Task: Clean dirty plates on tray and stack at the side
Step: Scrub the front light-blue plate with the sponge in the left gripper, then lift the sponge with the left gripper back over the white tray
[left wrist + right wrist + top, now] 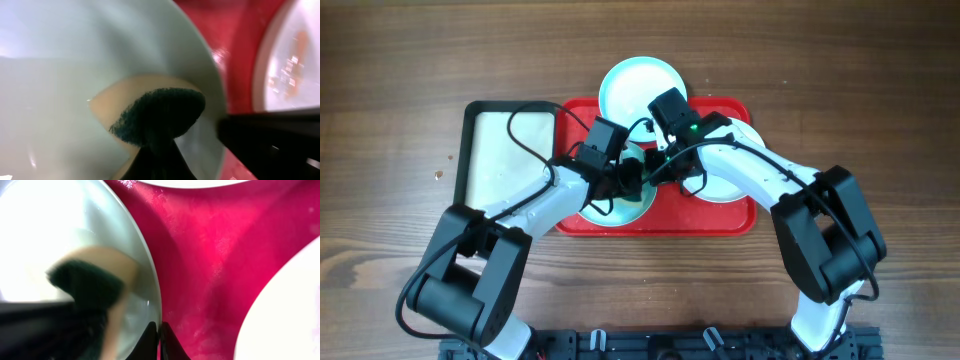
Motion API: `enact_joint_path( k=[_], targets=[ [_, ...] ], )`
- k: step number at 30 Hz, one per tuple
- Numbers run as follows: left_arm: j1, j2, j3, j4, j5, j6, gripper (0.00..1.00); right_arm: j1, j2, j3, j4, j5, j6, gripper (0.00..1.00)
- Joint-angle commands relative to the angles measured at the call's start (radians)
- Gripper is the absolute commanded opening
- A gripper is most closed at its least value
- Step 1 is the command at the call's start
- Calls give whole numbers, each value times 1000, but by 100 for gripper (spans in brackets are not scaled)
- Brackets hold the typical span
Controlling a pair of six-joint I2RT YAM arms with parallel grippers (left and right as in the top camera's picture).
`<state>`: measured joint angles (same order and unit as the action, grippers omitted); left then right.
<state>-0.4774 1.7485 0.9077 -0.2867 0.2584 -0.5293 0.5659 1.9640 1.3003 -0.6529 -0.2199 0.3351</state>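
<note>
A pale aqua plate (610, 210) lies at the front left of the red tray (670, 222). My left gripper (625, 182) is shut on a tan sponge with a dark green scrub face (157, 114) and presses it onto this plate (75, 75). My right gripper (655, 176) is shut on the same plate's rim (152, 300), with its fingertips (159, 332) pinching the edge. A second aqua plate (638, 88) sits at the tray's far edge. A white plate (725, 180) with orange smears (295, 50) lies at the tray's right.
A black-rimmed tray with a cream inside (505, 150) stands just left of the red tray. Wooden tabletop (860, 90) lies all around. Both arms cross over the middle of the red tray.
</note>
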Motion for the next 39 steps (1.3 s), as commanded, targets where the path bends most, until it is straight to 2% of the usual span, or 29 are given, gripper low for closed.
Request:
enact_joint_path(
  k=[1,7,10,12,14,16,19,23,25,26,28,31,37,38,39],
  targets=[
    [3,-38,-3,5,117,-5,4,9,9,13,8,-32,-21,4],
    [100,-205,-3,-107,-76,3,4,9,9,13,5,-32,-21,4],
    [169,-305,-3,-187,-156,60,4,9,9,13,4,-16,-21,5],
    [217,-364,-3,-237,-215,80,4,9,9,13,2,-2,-21,13],
    [271,-417,-3,-287,-286,81,4,9,9,13,1,3,-21,29],
    [328,-457,-3,-332,-353,81,4,9,9,13,1,2,-21,40],
    [418,-483,-3,-384,-403,81,4,9,9,13,2,2,-18,44],
    [511,-470,-6,-396,-402,81,4,9,20,13,2,2,-11,43],
    [539,-458,-6,-393,-402,87,4,9,41,13,4,2,9,40],
    [552,-447,-6,-387,-402,126,4,9,56,13,6,1,10,27],
    [561,-438,-6,-380,-403,162,4,9,60,13,6,2,35,16],
    [575,-436,-6,-379,-428,163,4,9,60,13,12,2,36,15],
    [614,-436,-6,-370,-459,164,4,9,60,13,12,2,36,20],
    [619,-436,-6,-369,-458,169,4,9,60,13,13,2,36,19],
    [623,-436,-6,-369,-459,178,4,9,60,13,13,2,36,13]
  ],
)
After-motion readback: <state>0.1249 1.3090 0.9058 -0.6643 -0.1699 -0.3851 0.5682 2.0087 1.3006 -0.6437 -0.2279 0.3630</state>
